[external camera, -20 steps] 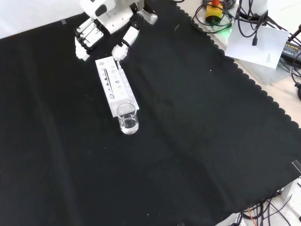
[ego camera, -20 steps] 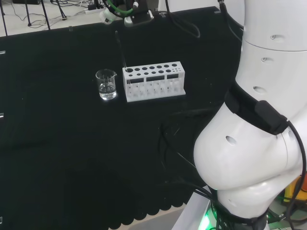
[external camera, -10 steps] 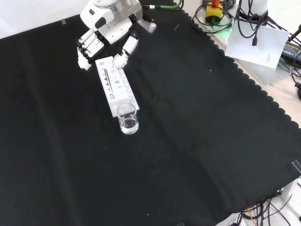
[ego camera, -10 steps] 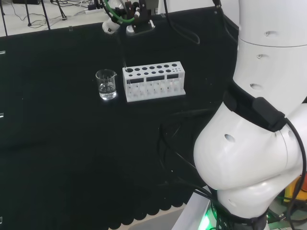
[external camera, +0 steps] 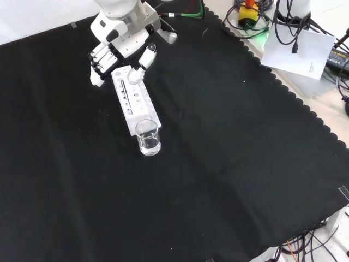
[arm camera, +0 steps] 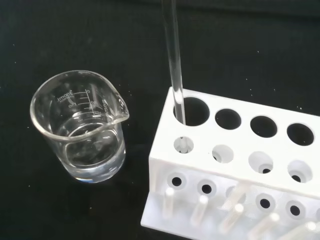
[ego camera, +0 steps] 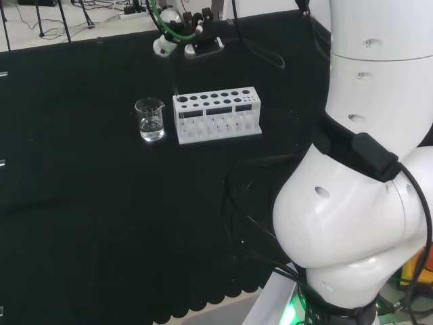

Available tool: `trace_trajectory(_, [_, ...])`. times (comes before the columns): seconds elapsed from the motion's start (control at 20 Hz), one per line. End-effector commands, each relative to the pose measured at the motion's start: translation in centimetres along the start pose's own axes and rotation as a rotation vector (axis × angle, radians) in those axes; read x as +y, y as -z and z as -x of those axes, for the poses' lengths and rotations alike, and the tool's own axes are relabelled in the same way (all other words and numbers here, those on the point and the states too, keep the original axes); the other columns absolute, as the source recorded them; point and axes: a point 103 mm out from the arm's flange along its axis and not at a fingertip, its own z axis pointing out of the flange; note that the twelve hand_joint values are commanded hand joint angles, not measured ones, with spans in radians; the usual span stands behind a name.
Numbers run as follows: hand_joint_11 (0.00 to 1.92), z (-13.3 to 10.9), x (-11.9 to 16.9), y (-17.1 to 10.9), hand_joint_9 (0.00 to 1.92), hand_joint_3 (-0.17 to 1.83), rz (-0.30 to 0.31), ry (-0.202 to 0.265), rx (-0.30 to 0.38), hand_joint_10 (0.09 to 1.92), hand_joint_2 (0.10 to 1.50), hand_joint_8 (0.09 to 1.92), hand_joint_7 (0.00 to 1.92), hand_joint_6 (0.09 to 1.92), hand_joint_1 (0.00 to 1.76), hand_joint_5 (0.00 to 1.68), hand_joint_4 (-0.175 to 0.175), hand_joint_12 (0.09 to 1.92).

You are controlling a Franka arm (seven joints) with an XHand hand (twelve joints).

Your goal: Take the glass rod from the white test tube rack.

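The white test tube rack (external camera: 136, 101) lies on the black cloth with a small glass beaker (external camera: 148, 137) at its near end in the front view. The clear glass rod (arm camera: 173, 55) stands in the rack's corner hole beside the beaker (arm camera: 80, 125), leaning slightly. In the front view the rod (external camera: 123, 90) shows as a thin line over the rack top. The hand (external camera: 117, 46) hovers at the rack's far end, its fingers (external camera: 99, 61) on one side and its thumb (external camera: 143, 61) on the other, relaxed and holding nothing. In the head view the hand (ego camera: 167, 45) is above and behind the rack (ego camera: 216, 115).
The beaker (ego camera: 149, 119) holds a little clear liquid and stands close to the left of the rack in the head view. The arm's white links (ego camera: 365, 189) stand at the right of the head view. Cables and a sheet of paper (external camera: 297, 52) lie beyond the cloth's scalloped edge.
The hand has come down and closer to the rack's far end, its thumb and fingers now either side of it. Rack, rod and beaker have not moved.
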Motion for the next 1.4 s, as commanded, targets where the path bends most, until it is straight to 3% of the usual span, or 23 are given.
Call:
trace_trajectory(0.05, [0.0,0.0,0.1,-0.4,0.06,-0.17,-0.002,0.001,-0.012,0.92,1.33,0.76,0.0,0.09,0.47,0.07,-0.175,1.24])
trace_trajectory(0.25, [0.05,-0.2,0.4,-0.9,0.24,-0.17,-0.006,0.005,-0.022,0.96,1.34,0.93,0.12,0.09,0.47,0.14,-0.175,1.39])
trace_trajectory(0.75, [0.6,-0.7,0.5,-1.4,0.81,-0.17,0.004,0.027,-0.048,0.9,1.35,0.95,0.63,0.11,0.59,0.4,-0.175,1.29])
trace_trajectory(0.85, [0.69,-0.7,0.6,-1.4,0.88,-0.17,0.008,0.032,-0.048,0.89,1.35,0.94,0.71,0.23,0.61,0.45,-0.175,1.26])
trace_trajectory(1.0, [0.81,-0.9,0.7,-1.4,0.96,-0.17,0.011,0.036,-0.057,0.9,1.36,0.95,0.82,0.61,0.65,0.45,-0.175,1.23])
trace_trajectory(1.1, [0.87,-1.0,0.8,-1.4,1.0,-0.17,0.01,0.034,-0.064,0.91,1.37,0.95,0.86,0.76,0.67,0.45,-0.175,1.21])
trace_trajectory(1.4, [1.13,-0.8,1.2,-1.3,1.19,-0.17,0.02,0.035,-0.071,0.94,1.37,0.96,0.97,0.92,0.78,0.56,-0.175,1.11])
